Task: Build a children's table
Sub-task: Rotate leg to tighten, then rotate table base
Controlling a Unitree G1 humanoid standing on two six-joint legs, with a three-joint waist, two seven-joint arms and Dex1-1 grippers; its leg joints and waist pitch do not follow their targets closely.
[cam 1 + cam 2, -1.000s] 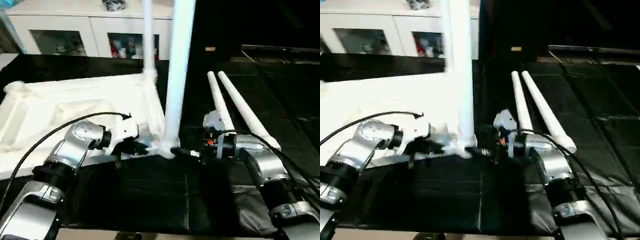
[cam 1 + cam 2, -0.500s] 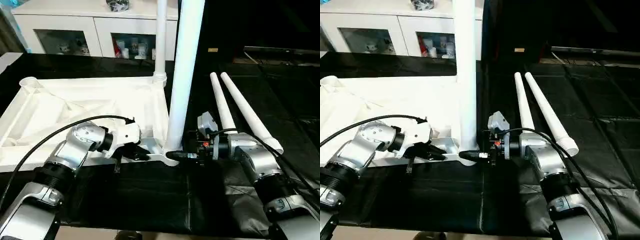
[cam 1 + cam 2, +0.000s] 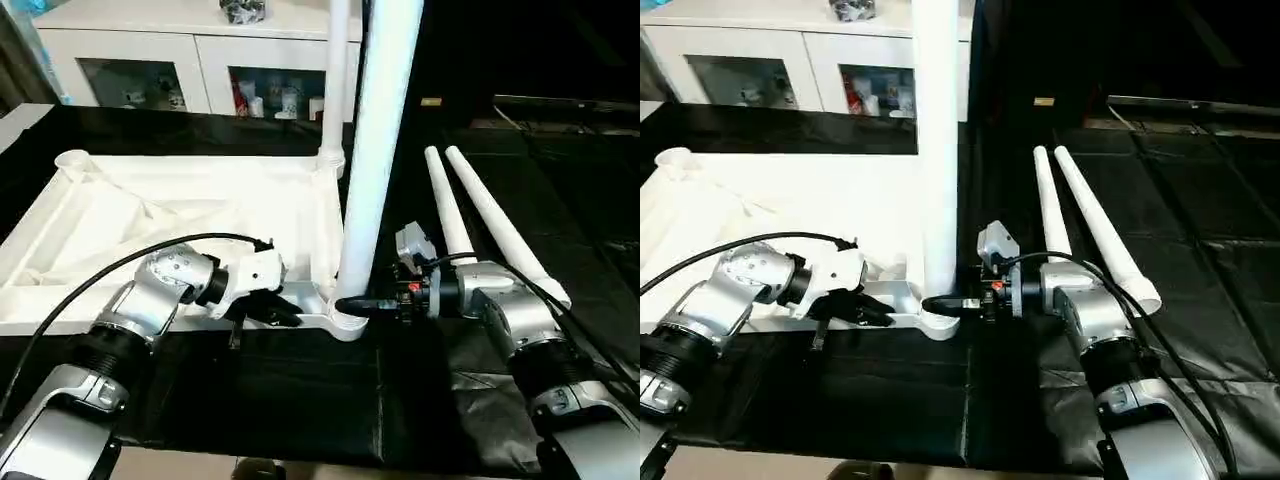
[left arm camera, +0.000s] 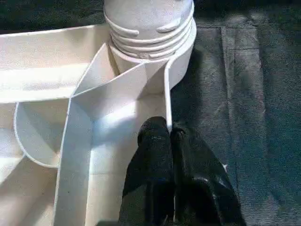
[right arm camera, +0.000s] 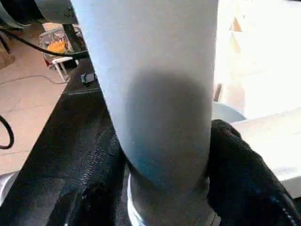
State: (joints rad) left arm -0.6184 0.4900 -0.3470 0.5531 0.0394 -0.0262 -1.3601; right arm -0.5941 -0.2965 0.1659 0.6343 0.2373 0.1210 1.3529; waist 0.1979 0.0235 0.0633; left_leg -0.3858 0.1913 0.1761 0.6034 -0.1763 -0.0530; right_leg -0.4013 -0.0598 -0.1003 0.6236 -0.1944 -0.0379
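Two legs already stand in the corner sockets of the table top (image 3: 150, 215), which lies upside down on the black mat (image 3: 300, 390); the far leg (image 3: 335, 75) is at the back corner and the near leg (image 3: 378, 150) at the front corner, between my two grippers. Two more legs (image 3: 480, 215) lie side by side on the mat, just beyond my right arm. I judge that I am now seating the near leg, its thread at the socket. The left gripper (image 4: 169, 136) has its fingers pressed together, pinching the thin rim wall of the top right beside that socket, so it holds the top steady. The right gripper (image 3: 355, 306) has one finger (image 5: 240, 174) on each side of the leg's foot, close against it, but I cannot tell if it already grips. Next, I think, it must clamp firmly and turn the leg without tilting it
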